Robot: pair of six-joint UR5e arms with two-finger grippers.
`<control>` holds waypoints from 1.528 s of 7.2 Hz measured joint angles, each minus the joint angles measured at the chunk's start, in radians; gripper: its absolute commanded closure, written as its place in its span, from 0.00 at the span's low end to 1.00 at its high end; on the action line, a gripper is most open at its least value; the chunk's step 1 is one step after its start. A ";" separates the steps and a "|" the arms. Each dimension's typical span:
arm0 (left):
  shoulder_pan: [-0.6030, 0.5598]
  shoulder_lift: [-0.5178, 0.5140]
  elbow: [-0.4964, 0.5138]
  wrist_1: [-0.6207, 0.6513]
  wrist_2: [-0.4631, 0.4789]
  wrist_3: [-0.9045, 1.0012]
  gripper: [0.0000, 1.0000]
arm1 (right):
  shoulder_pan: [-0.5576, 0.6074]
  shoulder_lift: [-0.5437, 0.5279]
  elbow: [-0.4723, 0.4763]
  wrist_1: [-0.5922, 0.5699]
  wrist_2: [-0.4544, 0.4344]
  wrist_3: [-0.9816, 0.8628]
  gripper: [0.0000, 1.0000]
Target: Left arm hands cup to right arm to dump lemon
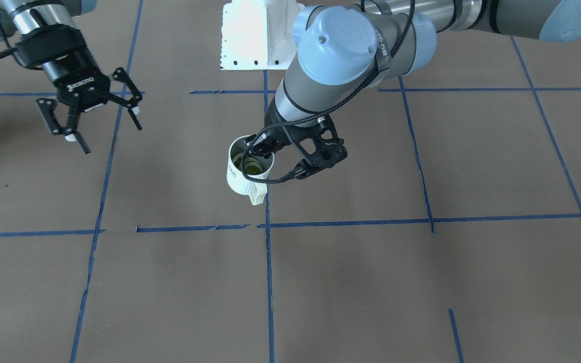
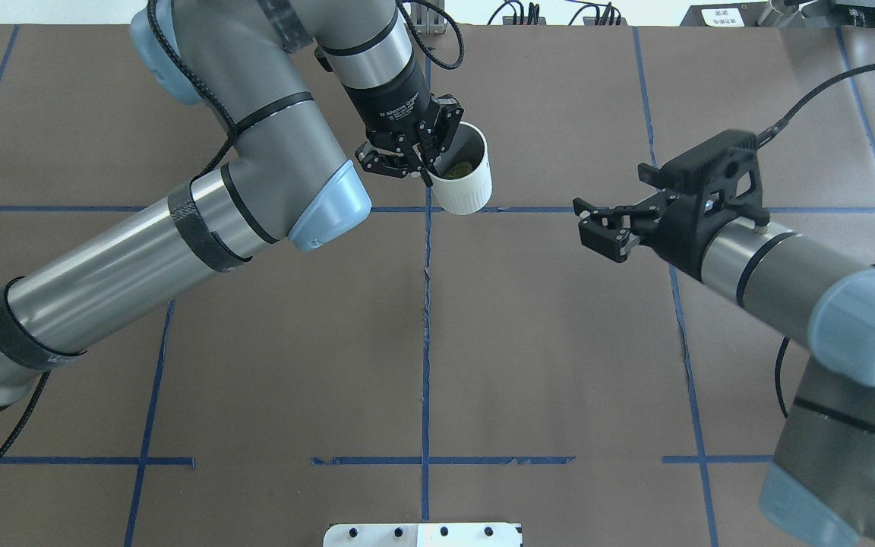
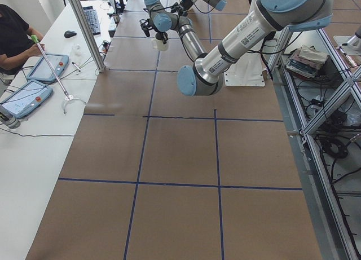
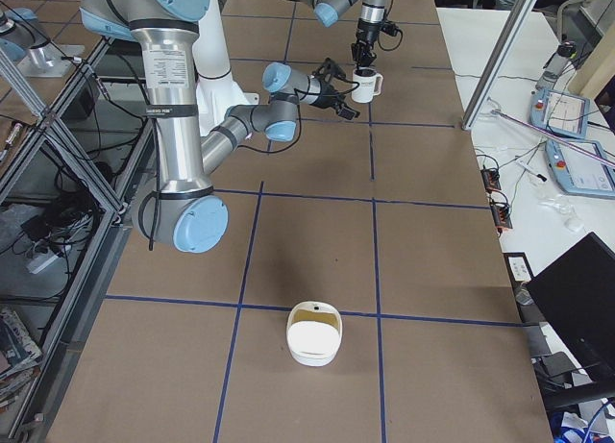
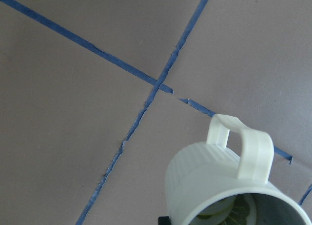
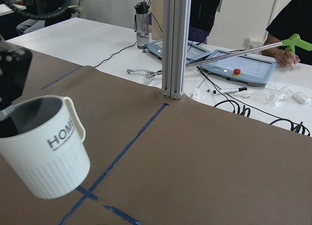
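Cup (image 1: 237,180), one; lemon (image 1: 251,166), one

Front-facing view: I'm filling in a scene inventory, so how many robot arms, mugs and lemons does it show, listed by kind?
Robot arms: 2, the left arm and the right arm
Mugs: 1, the mug
Lemons: 1, the lemon, inside the mug
Total: 4

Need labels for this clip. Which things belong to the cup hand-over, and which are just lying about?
Job: left gripper, shut on the cup; lemon inside it; right gripper, open.
Lying about: white tub, far from both arms; tablet; bottle; pen.
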 measured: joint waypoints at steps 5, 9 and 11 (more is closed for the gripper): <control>0.044 -0.004 -0.010 0.012 -0.019 -0.004 1.00 | -0.281 0.070 -0.023 -0.013 -0.322 -0.020 0.00; 0.090 -0.005 -0.057 0.030 -0.021 -0.040 1.00 | -0.286 0.119 -0.070 -0.015 -0.375 -0.041 0.00; 0.098 -0.004 -0.068 0.031 -0.023 -0.042 0.99 | -0.283 0.125 -0.075 -0.015 -0.381 -0.042 0.00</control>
